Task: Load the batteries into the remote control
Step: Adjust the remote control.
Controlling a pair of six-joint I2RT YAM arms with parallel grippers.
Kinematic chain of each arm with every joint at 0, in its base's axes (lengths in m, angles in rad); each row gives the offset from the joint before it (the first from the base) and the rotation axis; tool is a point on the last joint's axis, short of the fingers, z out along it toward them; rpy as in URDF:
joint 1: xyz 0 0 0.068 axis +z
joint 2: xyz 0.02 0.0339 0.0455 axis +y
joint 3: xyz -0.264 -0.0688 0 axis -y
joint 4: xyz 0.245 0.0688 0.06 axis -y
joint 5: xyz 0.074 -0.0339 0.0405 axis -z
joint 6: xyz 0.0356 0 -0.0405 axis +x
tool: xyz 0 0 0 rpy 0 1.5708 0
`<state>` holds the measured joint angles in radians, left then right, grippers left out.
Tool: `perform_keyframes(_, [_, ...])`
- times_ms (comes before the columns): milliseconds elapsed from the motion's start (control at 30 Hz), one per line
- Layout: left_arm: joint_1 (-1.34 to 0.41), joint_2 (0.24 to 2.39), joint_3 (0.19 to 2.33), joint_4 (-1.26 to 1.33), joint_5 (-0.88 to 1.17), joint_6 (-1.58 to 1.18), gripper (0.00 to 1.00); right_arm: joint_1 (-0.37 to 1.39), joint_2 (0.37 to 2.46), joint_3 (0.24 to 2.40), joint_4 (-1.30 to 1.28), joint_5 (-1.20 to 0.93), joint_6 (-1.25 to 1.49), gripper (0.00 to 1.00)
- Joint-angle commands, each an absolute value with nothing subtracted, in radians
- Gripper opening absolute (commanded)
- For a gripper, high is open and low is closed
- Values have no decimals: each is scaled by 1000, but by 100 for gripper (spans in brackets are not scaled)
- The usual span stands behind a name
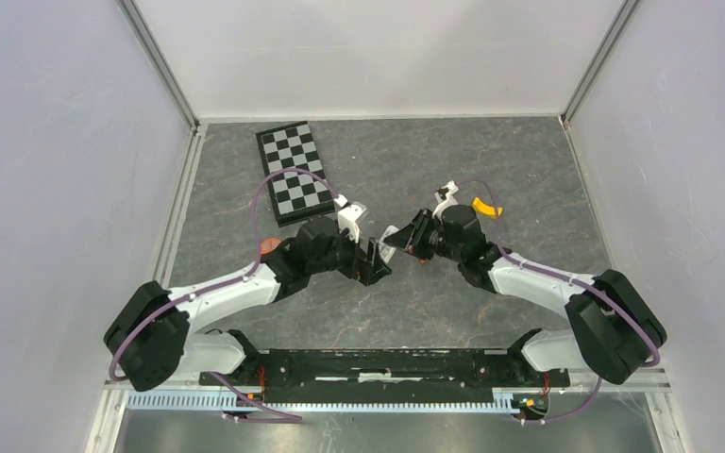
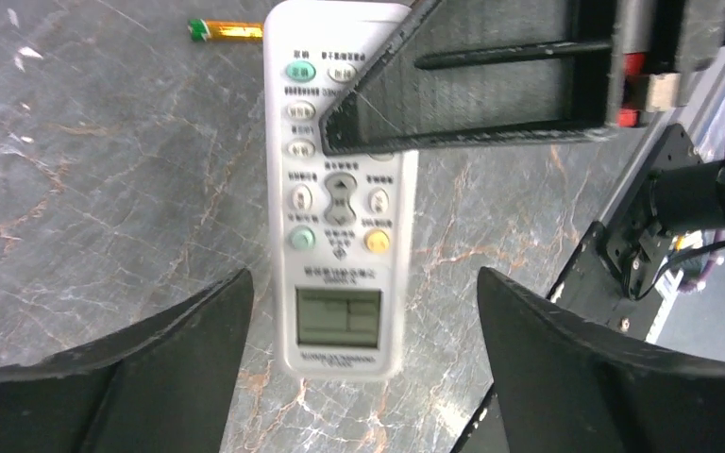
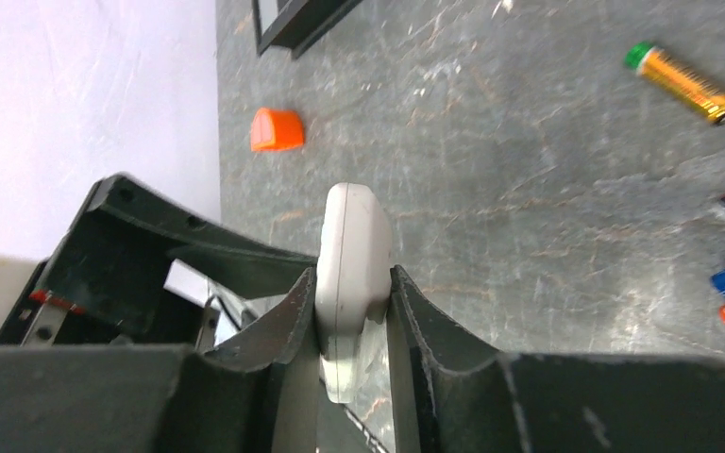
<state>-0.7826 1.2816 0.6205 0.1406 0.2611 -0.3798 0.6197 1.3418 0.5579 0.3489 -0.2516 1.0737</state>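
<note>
Remote control (image 3: 350, 247), edge-on, in the right hand (image 3: 352, 288)

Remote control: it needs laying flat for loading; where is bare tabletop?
Bare: the strip just beyond the base rail, and far right between the yellow block and the wall. Crowded: the middle, around the remote control and batteries.

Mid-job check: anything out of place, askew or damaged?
Nothing damaged or spilled. The remote is pinched edge-on in the right gripper, button face toward the left wrist camera, so its back is unseen. The left gripper stands open around it. The gold battery lies loose on the table.
</note>
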Motion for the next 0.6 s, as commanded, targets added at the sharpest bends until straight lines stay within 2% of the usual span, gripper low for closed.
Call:
perform_keyframes(0, [-791, 1193, 636, 185, 136, -301, 99, 617, 1313, 651, 271, -99, 1087, 6])
perform_keyframes(167, [-800, 1149, 656, 140, -37, -207, 98, 616, 1316, 747, 85, -6, 1154, 0])
perform_keyframes(233, [-817, 1147, 650, 161, -67, -141, 94, 617, 1327, 781, 27, 25, 1190, 0])
perform_keyframes(567, [-957, 1153, 622, 242, -346, 255, 89, 614, 1401, 959, -192, 63, 1345, 0])
